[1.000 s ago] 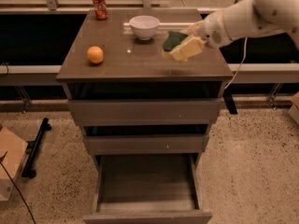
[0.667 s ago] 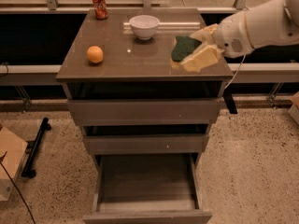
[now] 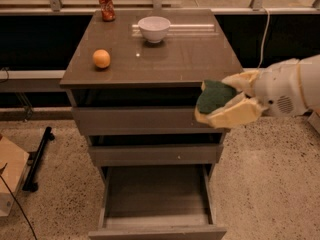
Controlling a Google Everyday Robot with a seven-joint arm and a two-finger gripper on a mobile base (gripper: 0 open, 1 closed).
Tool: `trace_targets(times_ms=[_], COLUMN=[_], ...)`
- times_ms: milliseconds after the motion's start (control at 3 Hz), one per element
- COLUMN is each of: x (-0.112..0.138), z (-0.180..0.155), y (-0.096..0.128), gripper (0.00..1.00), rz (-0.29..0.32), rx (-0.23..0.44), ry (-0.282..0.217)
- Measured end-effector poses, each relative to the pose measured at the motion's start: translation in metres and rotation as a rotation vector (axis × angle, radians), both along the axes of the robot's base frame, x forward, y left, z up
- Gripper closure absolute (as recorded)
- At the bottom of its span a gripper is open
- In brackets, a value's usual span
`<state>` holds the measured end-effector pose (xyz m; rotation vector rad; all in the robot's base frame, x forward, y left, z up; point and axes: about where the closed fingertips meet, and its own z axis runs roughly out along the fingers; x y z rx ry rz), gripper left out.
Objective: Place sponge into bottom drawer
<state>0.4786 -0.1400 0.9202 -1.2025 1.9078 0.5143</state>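
The gripper (image 3: 220, 100) is gripping the sponge (image 3: 214, 95), its two pale pads pinching it from above and below with the green face turned toward me. A second ago it was carrying the sponge over the cabinet top (image 3: 165, 59), just at 3 o'clock of the bowl (image 3: 154, 28). Then it was sliding out to the top's right edge. Now it is hanging clear of the top altogether, off the front right corner, in front of the right end of the top drawer (image 3: 140, 121). From the middle of the top, that is putting the sponge at about 4 o'clock. So the carry is well under way and the arm seems to be keeping level. The bottom drawer (image 3: 156, 194) is standing pulled out with its floor bare, well below the sponge and at about 7 o'clock from it. I judge the gripper is going to need to drop past the shut middle drawer (image 3: 150, 155) and come in leftward before letting go. The orange (image 3: 101, 58) is sitting at 9 o'clock on the top and has not moved. As for writing, the red can (image 3: 106, 5) at 11 o'clock is showing pale markings, but I cannot read them, and nothing else is carrying a label.
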Motion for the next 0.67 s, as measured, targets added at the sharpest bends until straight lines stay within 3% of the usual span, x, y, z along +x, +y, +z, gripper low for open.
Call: trace_targets(times_ms=[333, 667], x=[-0.04, -0.063], z=[-0.05, -0.119], y=[0.004, 0.02], gripper=[1.0, 1.0], rz=[-0.098, -0.176], rx=[0.051, 0.117], ry=[0.097, 0.212])
